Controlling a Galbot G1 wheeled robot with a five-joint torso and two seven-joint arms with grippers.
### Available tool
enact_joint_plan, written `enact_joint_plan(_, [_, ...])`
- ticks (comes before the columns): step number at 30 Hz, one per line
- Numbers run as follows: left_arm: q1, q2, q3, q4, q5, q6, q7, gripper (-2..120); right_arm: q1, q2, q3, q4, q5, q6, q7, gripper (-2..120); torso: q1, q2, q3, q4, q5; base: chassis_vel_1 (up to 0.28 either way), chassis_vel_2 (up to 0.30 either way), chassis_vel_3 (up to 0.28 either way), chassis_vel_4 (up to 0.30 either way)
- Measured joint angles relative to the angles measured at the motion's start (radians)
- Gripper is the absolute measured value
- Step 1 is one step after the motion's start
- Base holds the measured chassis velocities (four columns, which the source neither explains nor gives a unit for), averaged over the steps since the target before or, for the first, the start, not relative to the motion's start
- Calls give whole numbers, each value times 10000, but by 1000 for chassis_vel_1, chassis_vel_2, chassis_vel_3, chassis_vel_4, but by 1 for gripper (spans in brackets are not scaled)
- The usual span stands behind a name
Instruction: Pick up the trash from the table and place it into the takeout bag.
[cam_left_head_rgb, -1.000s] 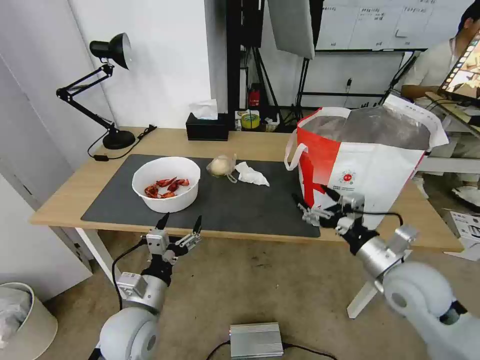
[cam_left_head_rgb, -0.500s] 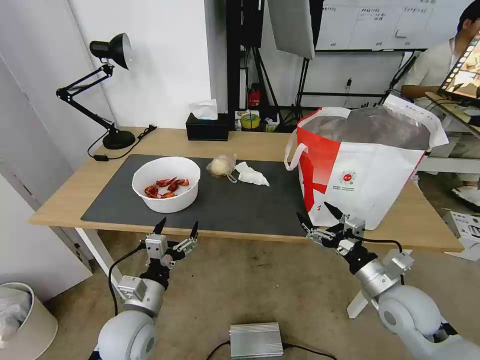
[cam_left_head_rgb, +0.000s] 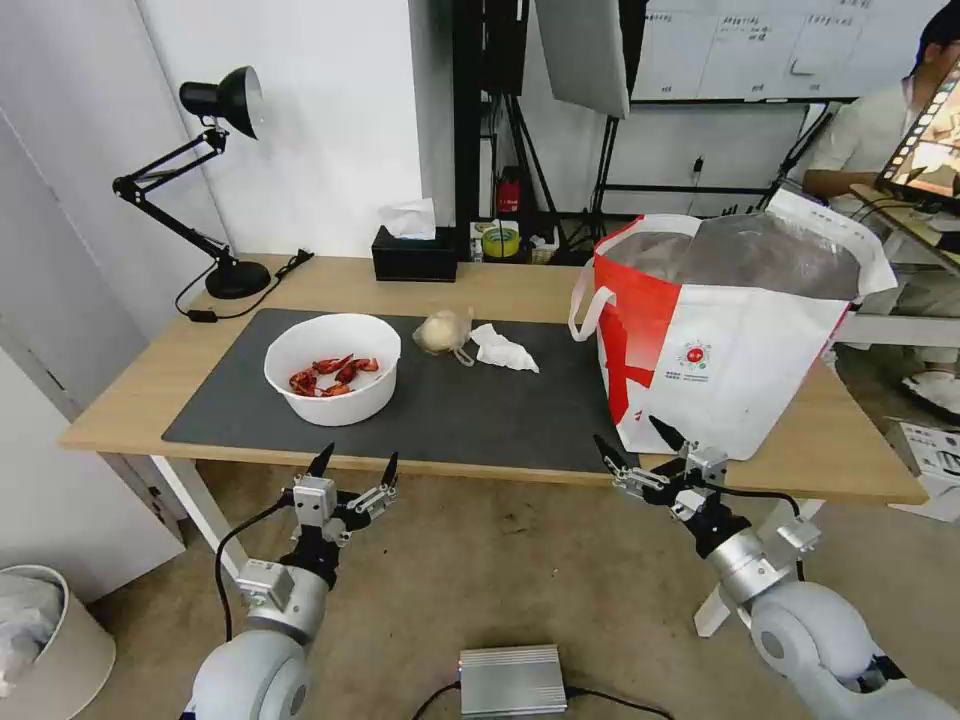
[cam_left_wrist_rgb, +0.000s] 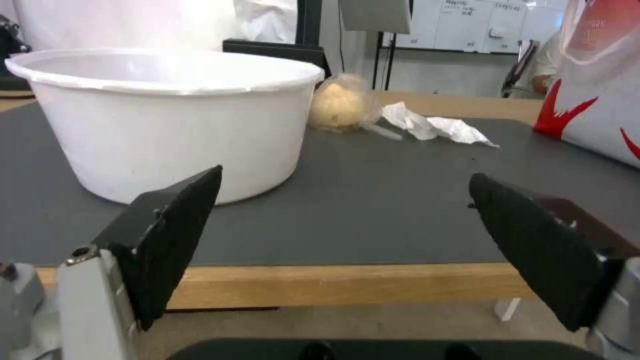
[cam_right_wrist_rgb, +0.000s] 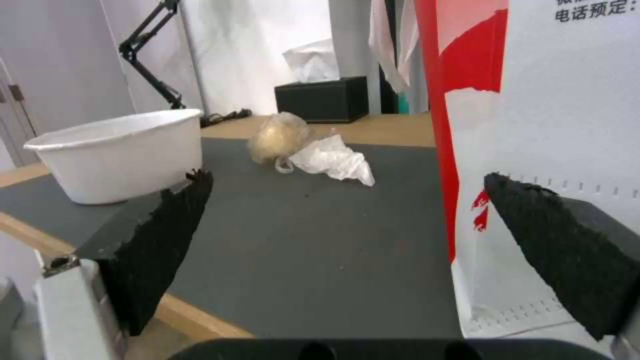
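On the dark mat of the table (cam_left_head_rgb: 500, 285) stands a white bowl (cam_left_head_rgb: 332, 368) (cam_left_wrist_rgb: 170, 120) (cam_right_wrist_rgb: 120, 155) with red crayfish shells. To the right of it lie a pale plastic-wrapped bundle (cam_left_head_rgb: 442, 331) (cam_left_wrist_rgb: 340, 104) (cam_right_wrist_rgb: 277, 136) and a crumpled white napkin (cam_left_head_rgb: 503, 350) (cam_left_wrist_rgb: 437, 126) (cam_right_wrist_rgb: 330, 158). The takeout bag (cam_left_head_rgb: 730, 330) (cam_right_wrist_rgb: 560, 125) stands open at the mat's right end. My left gripper (cam_left_head_rgb: 355, 463) hangs open at the table's front edge, in front of the bowl. My right gripper (cam_left_head_rgb: 634, 436) is open too, at the front edge just before the bag.
A black tissue box (cam_left_head_rgb: 414, 255) (cam_right_wrist_rgb: 323, 100) sits at the back of the table and a black desk lamp (cam_left_head_rgb: 215, 180) at the back left. A silver box (cam_left_head_rgb: 512, 680) lies on the floor between my arms. A bin (cam_left_head_rgb: 45, 640) stands at lower left.
Both arms have drawn back and down from the table. The right gripper has come away from the bag's front face to the table edge. The left has sunk slightly.
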Motion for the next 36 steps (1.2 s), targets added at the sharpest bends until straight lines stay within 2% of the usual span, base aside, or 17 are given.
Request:
enact_joint_plan(12, [16, -27, -31, -31, 10, 7, -24, 100, 540, -275, -562, 8, 233, -342, 28, 100, 1, 0, 0, 1, 0, 0, 0, 0, 0])
enact_joint_plan(27, [39, -66, -55, -79, 3, 5, -59, 100, 1302, -115, -1464, -273, 270, -397, 285, 100, 1, 0, 0, 0, 0, 0, 0, 0, 0])
enact_joint_plan(33, [126, -269, -70, -121, 109, 3, -69, 100, 3521, 42, -2912, -508, 354, -1467, 1452, 100, 1, 0, 1, 0, -1, 0, 0, 0, 0])
enact_joint_plan(34, [126, -269, -70, -121, 109, 3, -69, 100, 3521, 42, -2912, -508, 354, -1467, 1452, 100, 1, 0, 1, 0, -1, 0, 0, 0, 0])
enact_joint_plan(36, [184, -388, -60, -168, 205, 2, -70, 100, 4543, 250, -3559, -698, 461, -2127, 2055, 100, 1, -1, 2, 1, 1, 0, 0, 0, 0])
